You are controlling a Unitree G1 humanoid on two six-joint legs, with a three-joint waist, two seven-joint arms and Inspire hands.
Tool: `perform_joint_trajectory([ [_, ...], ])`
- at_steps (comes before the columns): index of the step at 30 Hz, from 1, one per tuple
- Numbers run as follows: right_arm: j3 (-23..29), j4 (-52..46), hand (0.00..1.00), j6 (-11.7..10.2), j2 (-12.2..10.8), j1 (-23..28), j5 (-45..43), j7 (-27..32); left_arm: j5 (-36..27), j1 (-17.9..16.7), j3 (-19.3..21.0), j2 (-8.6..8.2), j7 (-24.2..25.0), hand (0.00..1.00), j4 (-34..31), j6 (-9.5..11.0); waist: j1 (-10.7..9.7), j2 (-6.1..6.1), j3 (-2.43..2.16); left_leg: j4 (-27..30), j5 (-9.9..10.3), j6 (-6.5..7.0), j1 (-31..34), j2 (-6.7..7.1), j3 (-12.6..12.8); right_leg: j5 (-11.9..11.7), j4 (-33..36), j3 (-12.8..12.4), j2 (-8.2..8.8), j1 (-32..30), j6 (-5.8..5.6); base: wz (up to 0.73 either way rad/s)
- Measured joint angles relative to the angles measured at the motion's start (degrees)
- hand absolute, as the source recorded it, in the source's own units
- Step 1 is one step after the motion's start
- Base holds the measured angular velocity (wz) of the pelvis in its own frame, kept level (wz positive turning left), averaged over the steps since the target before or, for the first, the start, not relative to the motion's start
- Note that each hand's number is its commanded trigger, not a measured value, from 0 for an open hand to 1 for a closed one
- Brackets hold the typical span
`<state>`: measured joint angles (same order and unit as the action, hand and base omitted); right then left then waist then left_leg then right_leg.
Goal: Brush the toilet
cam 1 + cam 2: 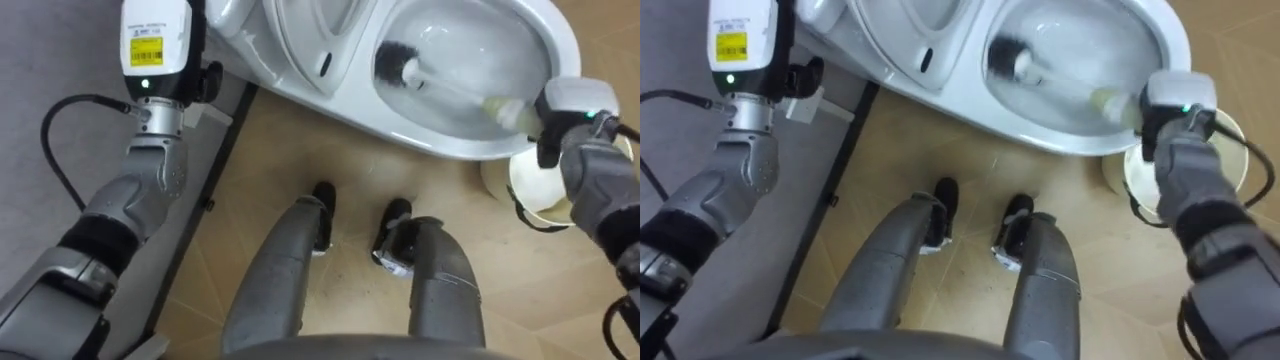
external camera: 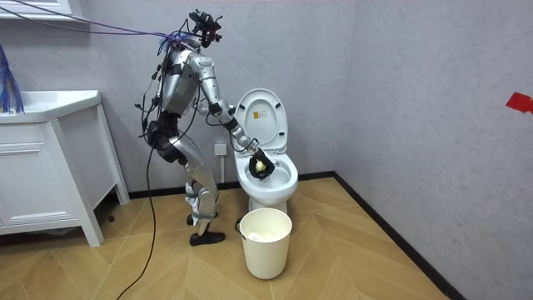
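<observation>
Right hand (image 1: 575,100) was at the rim of the toilet (image 1: 455,150), on the rim's side next to the robot and close to the bowl's front end. Its fingers were curled round the pale end of the toilet brush (image 1: 400,65). The see-through handle ran from the hand across the bowl. The dark, bristly head was down inside the bowl, at the end near the hinge. The lid (image 2: 260,117) stood up against the wall (image 2: 416,83).

The left hand (image 1: 155,35) was up at the top left corner of the left eye view, over the grey wall beside the toilet. Its fingers ran off the top edge, so I could not tell if they were spread or curled. Its white cover had a yellow label (image 1: 146,47) with dark print, too small to read, and a little green light under it.

A white bucket (image 2: 266,242) stood on the wooden floor (image 2: 350,250), just beside the toilet's front end and under the right arm.

In the room view the robot stood at the toilet's side with bent knees, leaning forward. A white cabinet (image 2: 42,183) stood at the room view's left. A small red mark (image 2: 518,102) was on the wall at the room view's right.
</observation>
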<state>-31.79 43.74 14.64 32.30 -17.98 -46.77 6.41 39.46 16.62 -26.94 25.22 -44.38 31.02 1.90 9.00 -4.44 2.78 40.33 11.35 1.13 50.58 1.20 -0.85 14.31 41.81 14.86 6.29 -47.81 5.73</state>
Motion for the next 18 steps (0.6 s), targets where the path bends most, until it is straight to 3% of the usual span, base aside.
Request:
perform_joint_trajectory([
  [2,0.0,-2.1,1.0,1.2,0.0,1.4,-0.4,0.0,-0.1,-1.7,0.2,0.06,-0.4,0.0,-0.5,0.1,-0.1,-0.12,-0.08,-0.7,0.0,-0.04,-0.6,-0.28,0.6,-0.1,-0.5,-0.6,-0.25,0.1,0.06,-0.11],
  [7,-0.5,1.0,1.0,1.2,-0.9,0.9,-0.4,0.5,-3.0,-3.9,-0.2,0.44,-2.6,0.0,-0.7,1.1,-1.0,-0.34,-0.23,-1.1,0.3,-0.45,-1.3,-0.59,0.4,0.1,-1.0,-0.3,-0.59,0.9,0.32,0.01],
  [12,-1.9,9.7,1.0,-1.5,-0.3,-3.2,-0.4,2.4,-2.8,-3.5,-0.3,0.63,-2.8,0.0,-0.7,2.3,-0.3,-0.56,-0.13,-0.6,0.6,-0.37,-0.6,-0.49,0.0,0.4,-0.9,0.3,-0.39,0.7,0.21,0.04],
  [16,-5.4,13.8,1.0,-2.8,4.3,-7.2,-0.4,3.6,-2.6,-1.0,-2.5,0.51,-2.5,0.0,-1.0,2.2,1.7,-0.99,0.09,1.0,1.0,0.15,1.3,-0.28,0.2,1.2,1.4,0.4,0.6,-1.2,-0.13,0.07],
  [18,-6.9,14.8,1.0,-3.1,6.7,-9.3,-1.0,4.0,-2.6,-0.1,-2.6,0.53,-1.3,0.0,-2.7,2.1,2.5,-0.94,0.12,1.8,1.1,0.31,2.1,0.52,0.2,1.9,3.1,0.4,1.53,-2.3,-0.22,0.13],
])
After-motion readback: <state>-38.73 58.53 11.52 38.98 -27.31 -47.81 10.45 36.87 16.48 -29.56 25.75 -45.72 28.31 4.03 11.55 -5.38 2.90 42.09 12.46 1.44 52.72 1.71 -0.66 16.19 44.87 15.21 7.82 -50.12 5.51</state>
